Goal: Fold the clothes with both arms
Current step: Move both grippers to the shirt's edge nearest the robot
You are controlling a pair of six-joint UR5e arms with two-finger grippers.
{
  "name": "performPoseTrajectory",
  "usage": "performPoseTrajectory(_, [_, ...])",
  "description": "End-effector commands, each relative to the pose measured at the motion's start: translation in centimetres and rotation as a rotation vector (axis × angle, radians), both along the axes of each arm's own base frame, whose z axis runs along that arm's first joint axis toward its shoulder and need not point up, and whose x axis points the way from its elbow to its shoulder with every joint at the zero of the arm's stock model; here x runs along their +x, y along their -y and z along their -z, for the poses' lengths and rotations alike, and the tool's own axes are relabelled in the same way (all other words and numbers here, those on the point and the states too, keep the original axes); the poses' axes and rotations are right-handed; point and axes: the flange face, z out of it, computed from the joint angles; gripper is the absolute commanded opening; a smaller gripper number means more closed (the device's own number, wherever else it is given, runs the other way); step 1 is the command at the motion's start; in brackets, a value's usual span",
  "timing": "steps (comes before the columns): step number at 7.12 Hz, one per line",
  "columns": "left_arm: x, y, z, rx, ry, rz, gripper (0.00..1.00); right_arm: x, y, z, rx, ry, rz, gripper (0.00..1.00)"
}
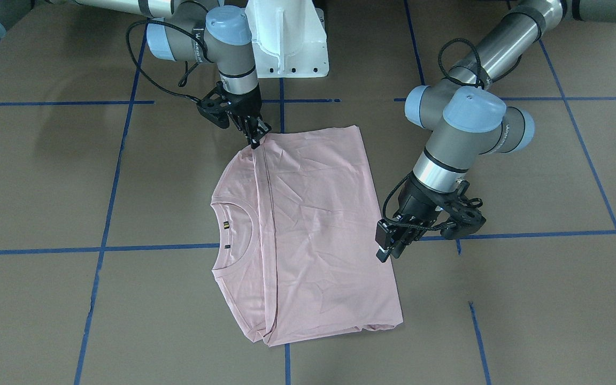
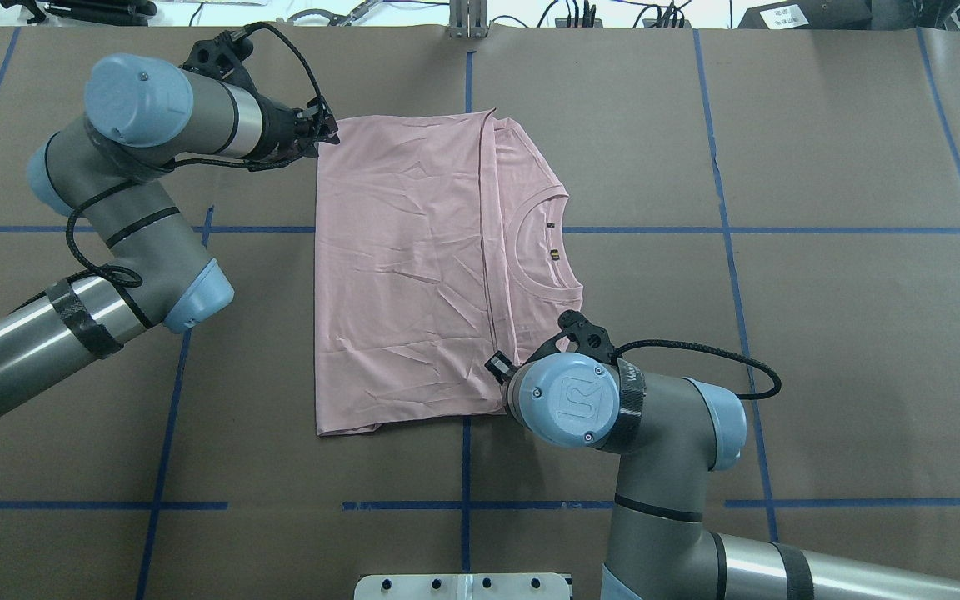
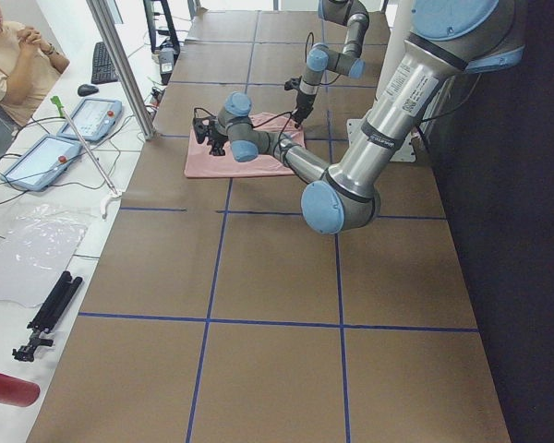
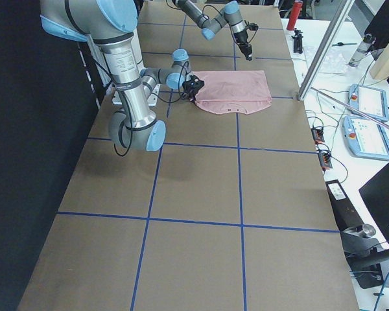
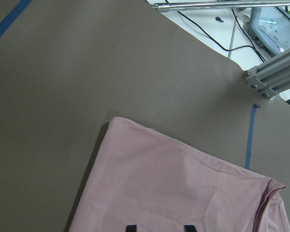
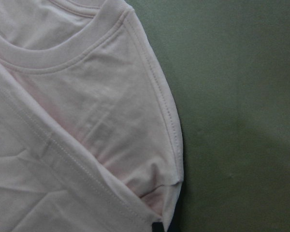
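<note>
The pink shirt [image 2: 413, 275] lies flat in the middle of the brown surface [image 2: 822, 333], its lower part already doubled over so the hem edge [image 2: 486, 250] runs just beside the collar [image 2: 542, 242], right of centre in the overhead view. The right arm [image 2: 580, 400] reaches down at the lower end of that hem edge; its jaws look drawn narrow and seem to pinch the cloth there, though the wrist view shows only a dark tip at the fabric. The left arm [image 2: 155, 104] hovers at the shirt's upper left corner, its jaws partly open, both fingertips [image 5: 131, 227] above the cloth and gripping nothing. For the next fold, I judge the left jaws should drop onto that corner and catch both layers, so the two arms lift evenly and the wrinkled panel does not skew. Blue tape lines [image 2: 780, 229] cross the surface, the white base [image 1: 286, 37] stands near the shirt at the top of the front view, and a seated person [image 3: 9, 65] and control tablets [image 3: 37, 161] are well apart at the side; the looping black cable [image 2: 697, 346] looks the likeliest snag
</note>
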Motion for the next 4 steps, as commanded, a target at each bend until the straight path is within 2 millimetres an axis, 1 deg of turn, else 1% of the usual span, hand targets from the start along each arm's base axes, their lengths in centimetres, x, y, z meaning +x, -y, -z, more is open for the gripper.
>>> performPoseTrajectory(1, [0.0,0.0,0.0,-0.002,0.0,-0.001,0.44,0.3,0.1,0.4,0.003,0.007,-0.002,0.0])
performPoseTrajectory(2, [0.0,-0.2,0.3,-0.006,-0.01,0.002,0.44,1.0,0.0,1.1,0.007,0.02,-0.001,0.0])
performPoseTrajectory(3, [0.5,-1.4,1.9,-0.101,-0.045,0.017,0.44,2.8,-0.2,1.6,0.014,0.043,-0.003,0.0])
performPoseTrajectory(4, [4.5,-6.6,4.1,-0.171,0.008,-0.038,0.44,3.7,-0.9,1.5,0.014,0.052,0.001,0.0])
